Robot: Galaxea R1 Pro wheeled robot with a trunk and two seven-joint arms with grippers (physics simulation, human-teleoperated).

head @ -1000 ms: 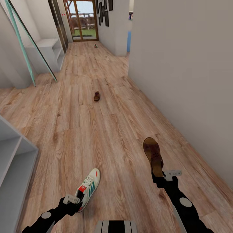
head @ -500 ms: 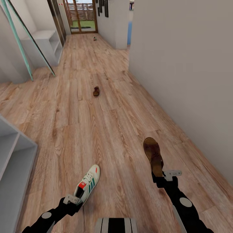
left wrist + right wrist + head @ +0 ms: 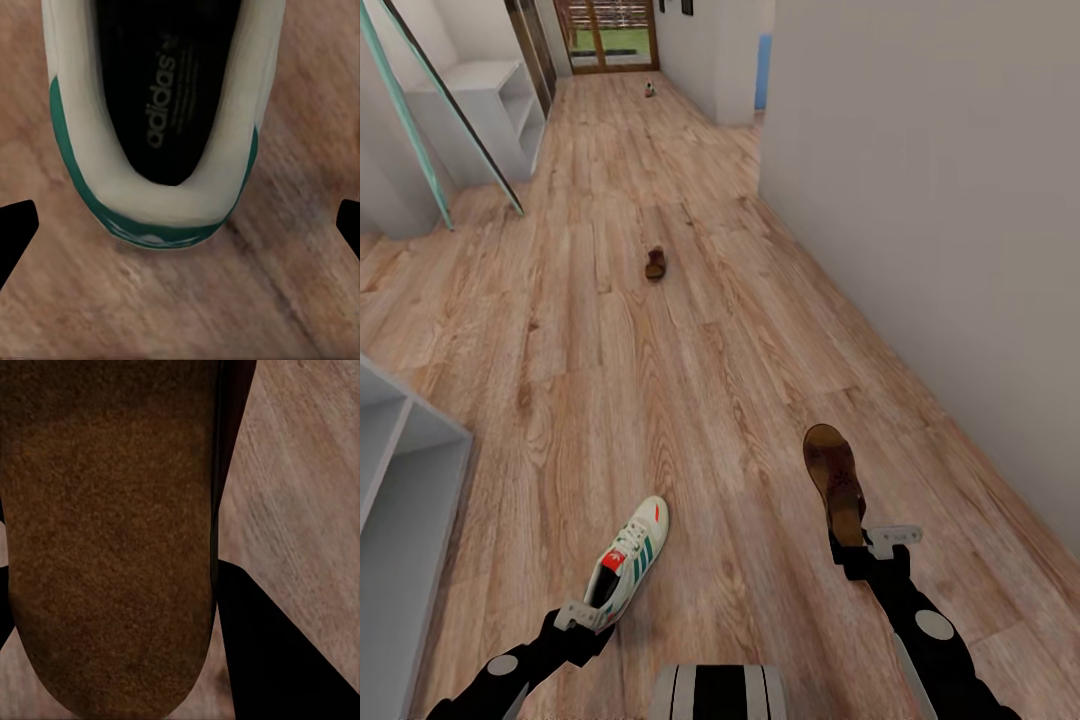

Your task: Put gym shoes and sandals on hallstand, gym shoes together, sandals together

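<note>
Wood-plank corridor floor (image 3: 690, 400) runs ahead between white walls; nearest, the left gripper (image 3: 582, 622) is open around the heel of a gym shoe (image 3: 628, 560) on the floor, toe pointing away, the right gripper (image 3: 865, 550) clamps the heel end of a sandal (image 3: 834, 480), its footbed facing up; in the left wrist view the dark fingertips (image 3: 16, 229) sit wide on either side of the shoe's heel, clear of it; at the left edge stands a light-grey shelf unit (image 3: 400, 500); farther along a second sandal (image 3: 655, 264) lies on the planks; well beyond, near a glazed door (image 3: 605, 30), a small shoe-like object (image 3: 650, 89), too small to identify; another grey shelf (image 3: 485, 115) stands far left.
</note>
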